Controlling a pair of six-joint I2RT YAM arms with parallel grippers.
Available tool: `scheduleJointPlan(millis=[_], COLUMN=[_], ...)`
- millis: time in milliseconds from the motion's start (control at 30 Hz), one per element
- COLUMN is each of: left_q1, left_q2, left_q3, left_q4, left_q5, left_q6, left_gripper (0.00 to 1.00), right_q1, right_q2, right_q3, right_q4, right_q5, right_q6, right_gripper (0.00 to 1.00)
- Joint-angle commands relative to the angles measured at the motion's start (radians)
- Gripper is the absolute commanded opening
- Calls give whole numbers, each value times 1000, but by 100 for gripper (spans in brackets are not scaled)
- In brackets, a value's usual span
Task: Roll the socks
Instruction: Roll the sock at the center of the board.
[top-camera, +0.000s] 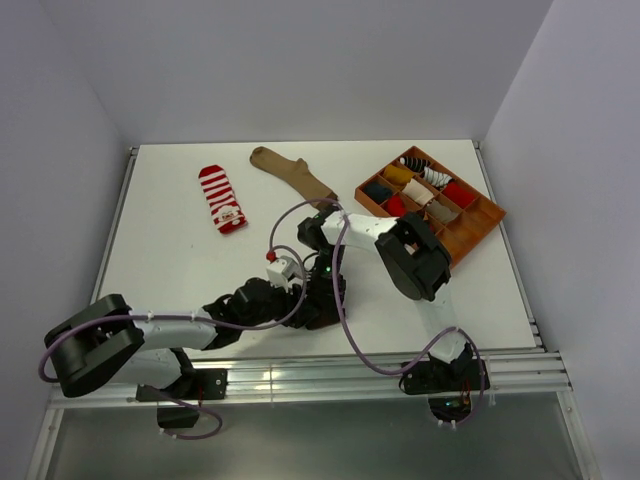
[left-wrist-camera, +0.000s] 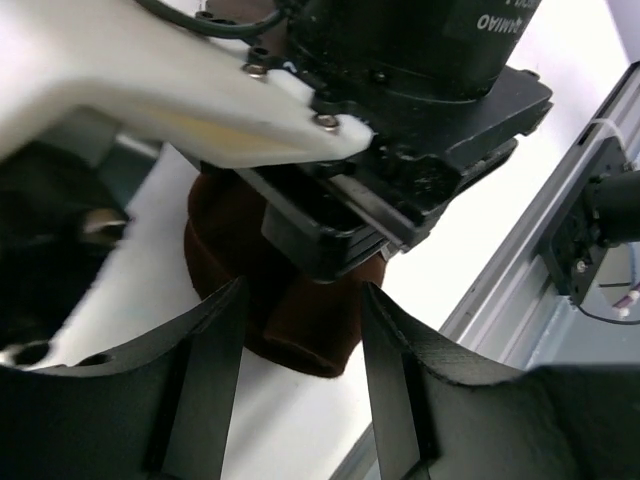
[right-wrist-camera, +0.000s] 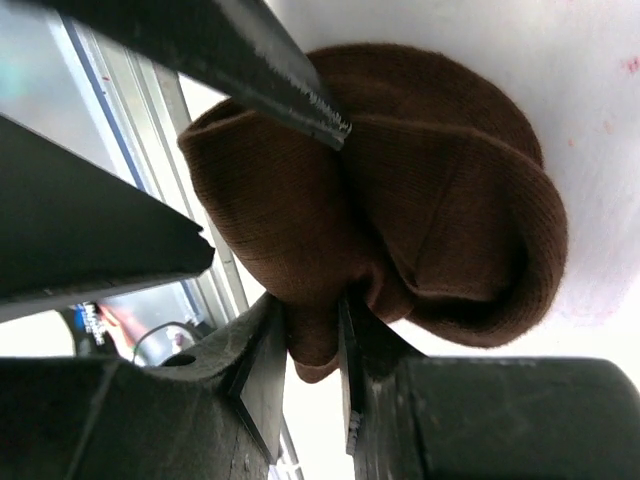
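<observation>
A dark brown sock (right-wrist-camera: 450, 200), rolled into a thick bundle, lies on the white table near the front rail. My right gripper (right-wrist-camera: 315, 322) is shut on a fold at the bundle's edge. In the left wrist view the same brown sock (left-wrist-camera: 312, 338) sits just past my left gripper (left-wrist-camera: 302, 300), whose fingers stand apart with nothing between them. One left finger (right-wrist-camera: 300, 95) rests along the top of the bundle. From above both grippers (top-camera: 320, 300) cover this sock. A red-and-white striped sock (top-camera: 222, 198) and a tan sock (top-camera: 295, 175) lie flat at the back.
An orange compartment tray (top-camera: 483, 222) holding several rolled socks stands at the back right. The metal front rail (top-camera: 330, 380) runs close in front of the two grippers. The arms cross closely over the middle front of the table.
</observation>
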Motion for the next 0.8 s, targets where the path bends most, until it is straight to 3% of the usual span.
scheduleJointPlan(millis=[0, 367, 767], left_q1=[-21, -33, -35], left_q2=[41, 132, 73], left_q3=[77, 101, 129], left_q4=[58, 111, 79], left_q5=[16, 76, 130], left_q6=[58, 58, 112], left_gripper=[54, 55, 60], right_q1=[5, -1, -4], right_q2=[39, 61, 82], right_q3=[12, 15, 35], right_q4=[38, 45, 44], right_q5=[48, 57, 67], right_q6=[-10, 12, 24], right_gripper=[21, 21, 20])
